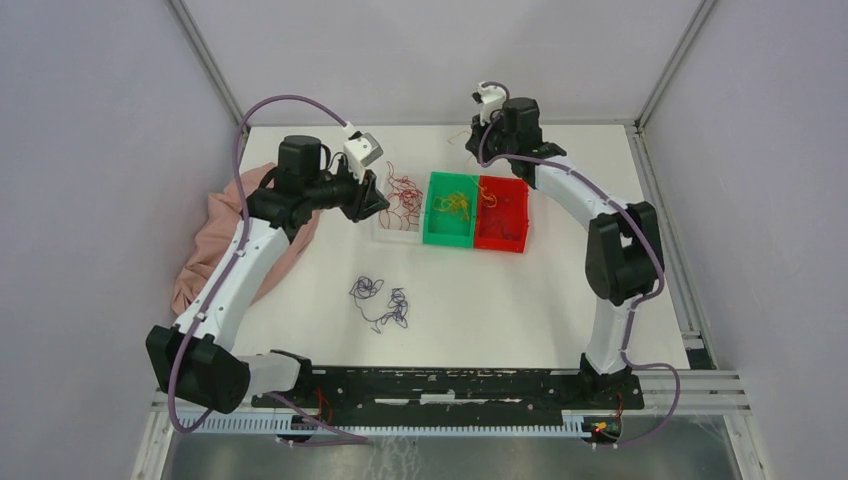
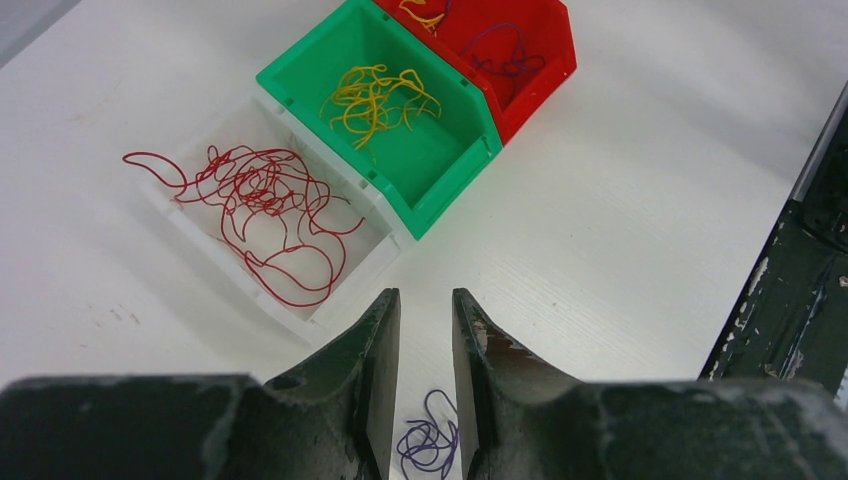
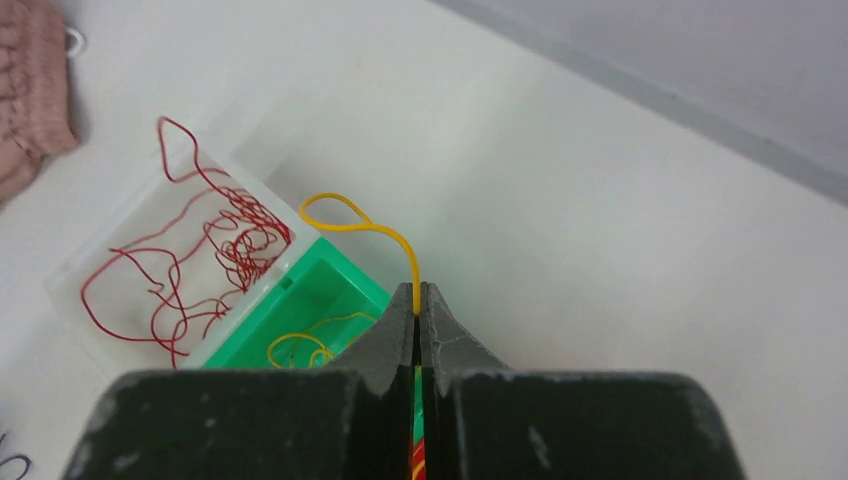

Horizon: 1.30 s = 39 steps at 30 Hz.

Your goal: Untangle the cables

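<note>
Yellow thin wire (image 3: 352, 214), pinched at the right gripper (image 3: 417, 300) tips: shallow hold may slip, dropping it outside the green plastic bin (image 3: 330, 285) at seven o'clock.

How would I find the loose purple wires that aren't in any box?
Look at the white table and find the row of bins across its middle: clear bin, green bin, red bin. Between the clear bin and the table's near edge lies a small squiggly clump of purple cables. It is the only bunch lying on the table itself.
</note>
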Each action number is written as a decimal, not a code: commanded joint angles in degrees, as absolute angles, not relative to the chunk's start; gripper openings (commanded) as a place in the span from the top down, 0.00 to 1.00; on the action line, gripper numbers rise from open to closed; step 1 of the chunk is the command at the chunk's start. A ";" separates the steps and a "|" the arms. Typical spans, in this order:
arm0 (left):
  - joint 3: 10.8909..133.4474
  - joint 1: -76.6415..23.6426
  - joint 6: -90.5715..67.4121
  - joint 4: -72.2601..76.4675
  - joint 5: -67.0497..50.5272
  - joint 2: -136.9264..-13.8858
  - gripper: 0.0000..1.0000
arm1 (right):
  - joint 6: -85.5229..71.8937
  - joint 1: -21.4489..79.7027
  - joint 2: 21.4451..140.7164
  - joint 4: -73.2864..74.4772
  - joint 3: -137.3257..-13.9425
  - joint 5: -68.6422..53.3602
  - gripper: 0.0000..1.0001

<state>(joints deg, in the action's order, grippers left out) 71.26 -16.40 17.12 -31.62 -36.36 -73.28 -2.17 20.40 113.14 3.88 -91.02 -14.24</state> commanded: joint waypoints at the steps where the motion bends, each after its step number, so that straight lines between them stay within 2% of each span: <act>1: 71.15 -16.09 20.14 -31.77 -37.62 -70.57 0.68 | -0.59 19.76 103.81 -0.50 -91.98 -12.80 1.00; 8: 71.50 -16.13 20.00 -31.90 -37.79 -69.47 0.67 | -0.16 19.57 97.26 -2.36 -91.51 -11.20 1.00; 17: 71.97 -16.08 19.19 -32.07 -37.58 -68.68 0.67 | -11.86 19.70 96.07 -5.90 -90.19 -20.56 0.99; 22: 72.33 -16.08 18.72 -32.40 -36.57 -68.30 0.66 | -15.40 21.34 96.60 -6.77 -86.48 -20.93 0.99; 28: 72.72 -16.01 18.47 -32.56 -35.43 -67.54 0.60 | -17.35 23.81 98.24 -7.33 -80.66 -16.13 0.99; 39: 72.95 -16.04 19.64 -33.66 -34.35 -66.42 0.57 | -10.83 30.30 103.01 1.84 -75.98 -0.07 0.98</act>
<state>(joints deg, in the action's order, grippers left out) 70.98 -16.34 18.28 -33.69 -35.09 -68.27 -13.50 28.91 101.80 -0.56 -75.96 -7.86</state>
